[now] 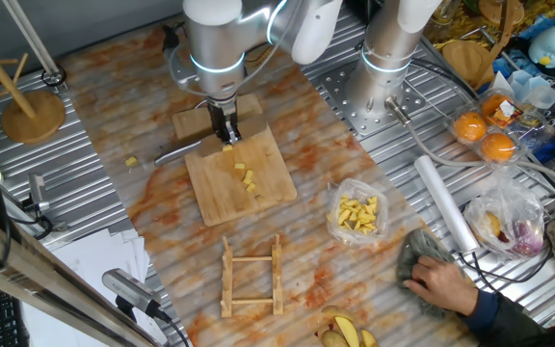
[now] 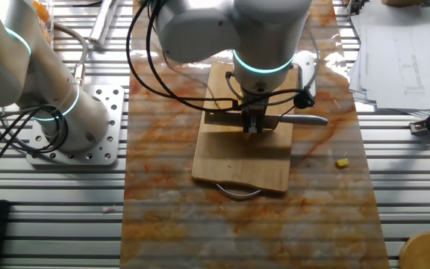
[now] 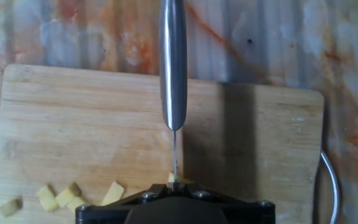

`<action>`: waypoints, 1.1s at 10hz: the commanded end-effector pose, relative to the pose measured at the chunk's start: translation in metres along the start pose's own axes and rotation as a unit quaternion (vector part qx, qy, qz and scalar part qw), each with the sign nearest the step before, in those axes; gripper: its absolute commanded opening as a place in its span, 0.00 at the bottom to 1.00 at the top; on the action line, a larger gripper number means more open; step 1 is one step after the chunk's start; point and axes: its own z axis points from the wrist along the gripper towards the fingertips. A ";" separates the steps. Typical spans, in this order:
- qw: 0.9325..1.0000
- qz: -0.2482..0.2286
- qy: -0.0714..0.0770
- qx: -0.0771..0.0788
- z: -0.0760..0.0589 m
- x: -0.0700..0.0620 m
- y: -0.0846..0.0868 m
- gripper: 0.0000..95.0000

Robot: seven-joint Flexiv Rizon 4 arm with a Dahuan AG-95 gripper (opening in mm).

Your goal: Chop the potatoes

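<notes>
Potato bits (image 1: 247,179) (cube-like) strung diagonally across board (image 1: 268,193).

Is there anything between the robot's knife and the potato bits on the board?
Nothing visible. The gripper holds the knife straight over the cutting board, and the blade comes down right at a potato piece. Other potato bits lie loose alongside.

text: none legible | sheets of paper (image 2: 402,45): faint print, too small to read

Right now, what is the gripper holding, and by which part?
The gripper holds a knife. Its fingers seem to clamp the blade; the metal handle sticks out free.
</notes>
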 end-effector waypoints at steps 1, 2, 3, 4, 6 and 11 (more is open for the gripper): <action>1.000 0.003 0.004 0.000 0.006 -0.002 0.001 0.00; 1.000 0.002 0.005 0.000 0.008 -0.001 0.001 0.00; 1.000 -0.002 0.001 -0.001 0.008 0.000 0.001 0.00; 1.000 -0.004 0.004 -0.002 -0.002 0.002 0.000 0.00; 1.000 -0.001 0.012 -0.004 -0.026 0.001 0.002 0.00; 1.000 -0.001 0.008 0.000 -0.019 -0.004 0.000 0.00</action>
